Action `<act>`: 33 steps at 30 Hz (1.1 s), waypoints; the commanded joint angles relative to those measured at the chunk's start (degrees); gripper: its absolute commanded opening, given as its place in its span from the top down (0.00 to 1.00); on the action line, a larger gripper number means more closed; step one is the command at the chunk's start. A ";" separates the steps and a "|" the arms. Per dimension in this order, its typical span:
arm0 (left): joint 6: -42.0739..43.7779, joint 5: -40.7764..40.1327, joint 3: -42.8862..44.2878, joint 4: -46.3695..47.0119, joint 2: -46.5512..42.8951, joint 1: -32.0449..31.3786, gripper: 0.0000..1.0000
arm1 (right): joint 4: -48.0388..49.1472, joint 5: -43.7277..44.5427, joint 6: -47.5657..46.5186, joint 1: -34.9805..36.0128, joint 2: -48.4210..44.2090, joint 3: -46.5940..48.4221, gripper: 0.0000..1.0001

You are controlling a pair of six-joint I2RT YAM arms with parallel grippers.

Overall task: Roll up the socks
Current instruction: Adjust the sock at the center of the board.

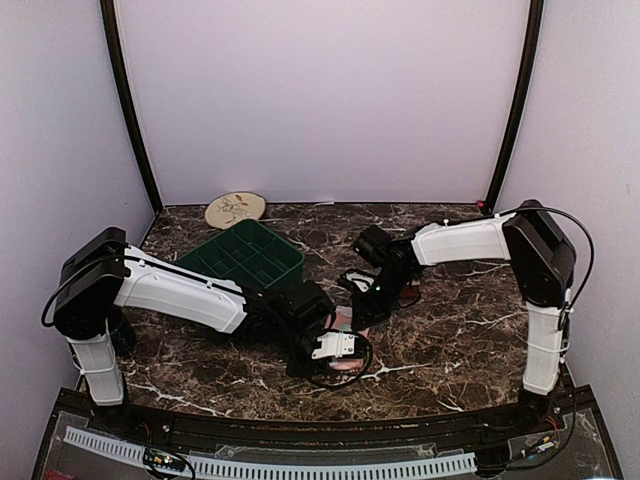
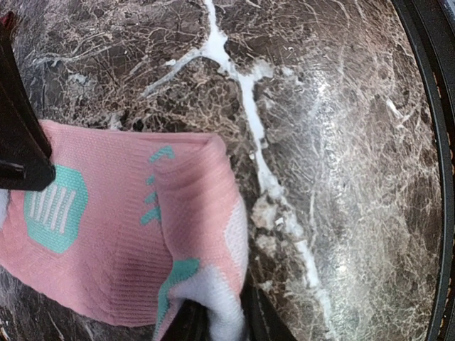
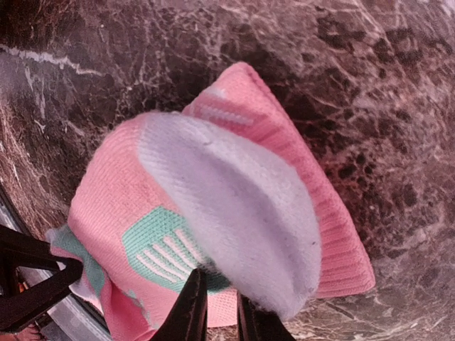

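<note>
The left gripper (image 2: 224, 321) is loosening around the white toe end of the pink sock (image 2: 121, 234). Only a narrow tuck of fabric sits between its fingers, so the likeliest failure here is a slip: any sideways tug could pull that tuck free and let the fold fall open. The sock lies partly flat on the desk (image 2: 341, 142) at mid-table, doubled over on itself but loose (more a fold than a roll, to my eye). A loose bundle like this will probably spring back if either hold gives way.

The right gripper (image 3: 217, 312) is grasping the same sock from the other side. Its fingers are nearly together, with pink fabric pinched between them and the pale inner face bulging above. The two grippers work very close to each other, so a turn by one could knock the other's fingers. If they pull apart, the knit would stretch rather than wind.
</note>
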 commanded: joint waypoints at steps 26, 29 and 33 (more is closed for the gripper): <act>0.82 -12.77 -4.26 0.27 -4.78 -1.90 0.74 | -4.70 4.53 -2.51 3.93 9.03 7.39 0.85; 0.66 -12.93 -5.44 0.29 -6.37 -2.76 0.75 | -4.91 4.76 -2.39 3.97 9.21 7.69 0.85; 1.01 -12.63 -5.90 0.22 -7.28 -3.29 0.75 | -5.14 4.80 -2.33 3.97 9.31 8.08 0.85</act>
